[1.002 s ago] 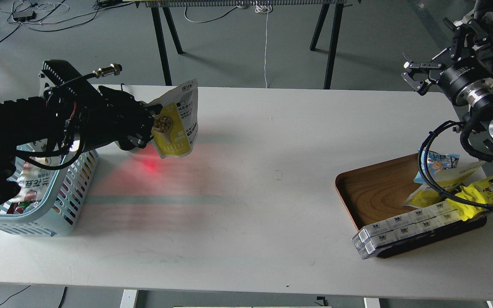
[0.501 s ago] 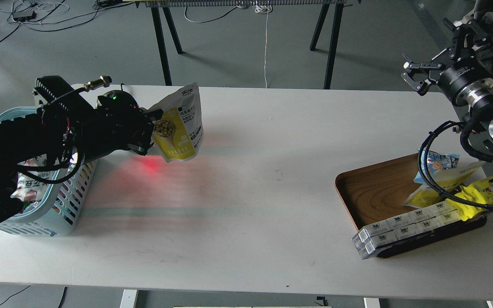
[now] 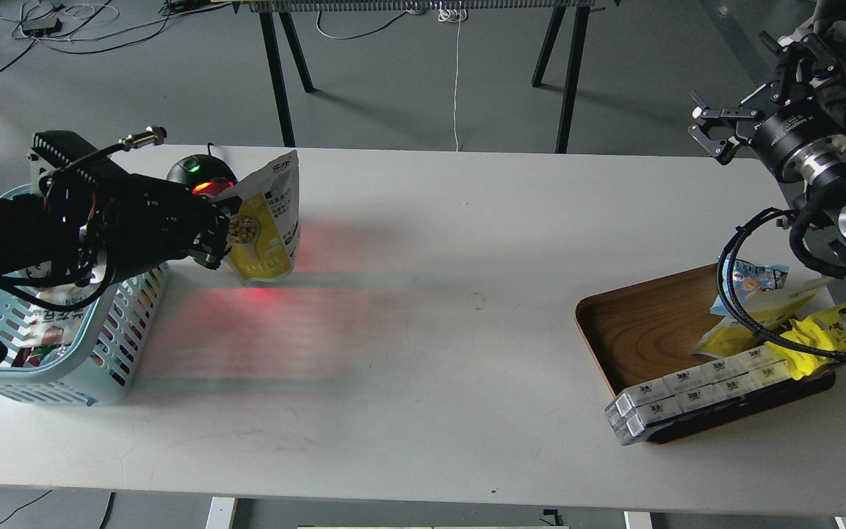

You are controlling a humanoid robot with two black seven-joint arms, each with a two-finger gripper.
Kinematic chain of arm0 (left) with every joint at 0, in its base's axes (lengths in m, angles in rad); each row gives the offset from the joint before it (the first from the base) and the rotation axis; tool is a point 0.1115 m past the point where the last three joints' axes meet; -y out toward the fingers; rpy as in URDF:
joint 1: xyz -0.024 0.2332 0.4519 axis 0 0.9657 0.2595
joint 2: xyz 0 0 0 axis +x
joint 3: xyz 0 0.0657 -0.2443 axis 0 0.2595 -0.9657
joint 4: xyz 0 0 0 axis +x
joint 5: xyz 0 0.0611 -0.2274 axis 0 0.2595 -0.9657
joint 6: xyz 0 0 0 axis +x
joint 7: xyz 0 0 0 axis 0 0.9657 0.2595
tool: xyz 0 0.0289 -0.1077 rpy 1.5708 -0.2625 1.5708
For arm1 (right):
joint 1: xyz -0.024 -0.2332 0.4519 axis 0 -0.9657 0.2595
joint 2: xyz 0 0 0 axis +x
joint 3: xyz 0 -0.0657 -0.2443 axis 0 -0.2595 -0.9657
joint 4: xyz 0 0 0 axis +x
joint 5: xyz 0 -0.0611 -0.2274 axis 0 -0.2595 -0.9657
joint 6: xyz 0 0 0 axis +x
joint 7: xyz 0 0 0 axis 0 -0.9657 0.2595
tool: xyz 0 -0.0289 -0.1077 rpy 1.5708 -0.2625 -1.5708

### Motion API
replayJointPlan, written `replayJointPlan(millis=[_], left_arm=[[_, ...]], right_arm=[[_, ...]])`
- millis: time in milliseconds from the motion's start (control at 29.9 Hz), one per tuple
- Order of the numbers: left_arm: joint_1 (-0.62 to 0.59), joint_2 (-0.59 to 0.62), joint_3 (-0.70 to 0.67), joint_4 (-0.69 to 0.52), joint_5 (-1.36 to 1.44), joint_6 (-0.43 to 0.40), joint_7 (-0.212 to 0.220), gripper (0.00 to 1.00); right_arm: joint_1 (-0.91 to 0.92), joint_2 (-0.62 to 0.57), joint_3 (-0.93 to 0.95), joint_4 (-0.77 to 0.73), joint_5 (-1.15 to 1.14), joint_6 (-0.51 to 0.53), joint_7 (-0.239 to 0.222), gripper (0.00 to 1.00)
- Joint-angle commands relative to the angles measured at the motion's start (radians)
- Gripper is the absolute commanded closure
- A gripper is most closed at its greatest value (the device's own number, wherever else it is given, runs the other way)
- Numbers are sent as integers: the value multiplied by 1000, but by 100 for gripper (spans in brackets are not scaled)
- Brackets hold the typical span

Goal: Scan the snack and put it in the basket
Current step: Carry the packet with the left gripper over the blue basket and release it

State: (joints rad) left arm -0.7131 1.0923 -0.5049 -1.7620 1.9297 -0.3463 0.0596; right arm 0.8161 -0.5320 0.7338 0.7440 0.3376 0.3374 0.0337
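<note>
My left gripper (image 3: 221, 231) is shut on the snack (image 3: 265, 220), a white-topped pouch with a yellow lower part and a spoon of beans. It holds the pouch upright above the table, just in front of a black scanner (image 3: 199, 175) with a green light and red glow. Red light falls on the table under the pouch. The light blue basket (image 3: 111, 345) stands at the left edge under my left arm, with packets inside. My right gripper (image 3: 709, 132) is raised at the far right, open and empty.
A brown wooden tray (image 3: 643, 330) at the right holds a bright yellow packet (image 3: 834, 327), other packets and a row of small white boxes (image 3: 687, 393). Black cables hang over the tray. Table legs stand behind the far edge.
My left gripper has moved left and slightly toward me with the pouch, closer to the basket. The scanner has come into view behind it. The right arm has not moved.
</note>
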Motion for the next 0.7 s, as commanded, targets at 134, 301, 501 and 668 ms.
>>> replayJointPlan(millis=[134, 301, 501, 668], left_arm=[[-87, 27, 5, -1, 2, -101, -35, 100], [-144, 17, 8, -2, 2, -142, -50, 100], [-201, -43, 8, -2, 2, -142, -47, 100], [-265, -31, 5, -2, 2, -142, -66, 100]], right_arm=[[2, 6, 1, 0, -17, -1, 0, 3], [0, 6, 1, 0, -17, -3, 0, 3], [2, 4, 1, 0, -17, -3, -1, 3], [0, 1, 1, 1, -20, -1, -1, 3]])
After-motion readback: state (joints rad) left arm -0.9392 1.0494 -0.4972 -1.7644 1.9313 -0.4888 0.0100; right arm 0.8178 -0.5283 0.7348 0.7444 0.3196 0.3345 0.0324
